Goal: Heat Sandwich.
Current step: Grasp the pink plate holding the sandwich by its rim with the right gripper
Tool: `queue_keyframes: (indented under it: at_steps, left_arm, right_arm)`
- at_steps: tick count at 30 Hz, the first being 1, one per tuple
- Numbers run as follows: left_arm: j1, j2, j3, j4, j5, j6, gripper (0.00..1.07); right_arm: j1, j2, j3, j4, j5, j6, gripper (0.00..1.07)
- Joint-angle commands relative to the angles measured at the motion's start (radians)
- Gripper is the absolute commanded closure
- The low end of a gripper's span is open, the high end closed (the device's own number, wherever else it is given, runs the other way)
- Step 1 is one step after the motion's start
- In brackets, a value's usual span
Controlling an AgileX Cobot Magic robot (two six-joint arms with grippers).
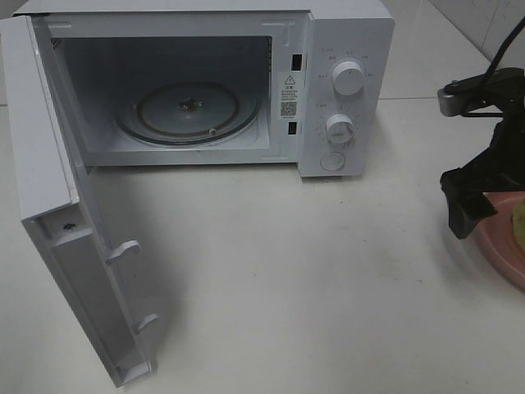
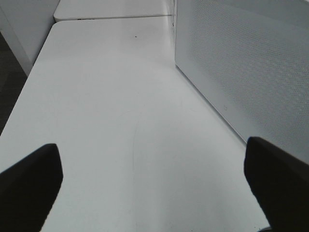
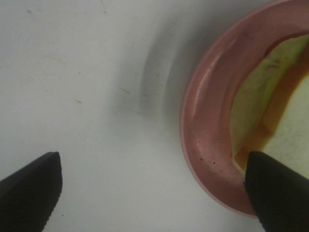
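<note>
A white table (image 1: pixel 328 271) fills the exterior view. At the upper middle stands a white microwave (image 1: pixel 353 25), its door (image 1: pixel 49 164) swung wide open down the left side of the frame. The glass turntable (image 1: pixel 189 111) inside is bare. Two round knobs (image 1: pixel 349 80) sit on the panel at the oven's right.

At the right edge, the black right arm (image 1: pixel 484 90) reaches in from above and bends down over a round pink plate (image 1: pixel 504 254), which the frame's lower right edge cuts off. The sandwich (image 3: pixel 270 96) lies on that plate, well apart from the oven, showing white bread, tan crust and pale yellow-green filling.

The right gripper (image 3: pixel 152 188) points down at the plate's near rim. Its jaws are spread wide, one finger above bare table and the other above the plate's edge, gripping nothing.

The left gripper (image 2: pixel 152 179) shows only in its wrist view. It is held low over bare table beside the door's perforated panel, jaws wide apart and empty.
</note>
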Motion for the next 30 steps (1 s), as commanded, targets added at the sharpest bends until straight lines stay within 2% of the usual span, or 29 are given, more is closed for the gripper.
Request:
queue_keyframes:
  at_steps: [1,11,30]
  left_arm:
    - [-0.007,-0.027,0.004,0.001,-0.004,-0.004,0.09]
    - [-0.007,-0.027,0.004,0.001,-0.004,-0.004,0.09]
    - [-0.007,-0.027,0.004,0.001,-0.004,-0.004,0.09]
  right_arm:
    - [-0.049,-0.008,-0.004,0.02,-0.01,0.001,0.07]
    - [-0.134,0.048,-0.004,0.061,-0.08,0.018,0.09]
    - [-0.134,0.234,-0.004,0.081,-0.179,0.0,0.12]
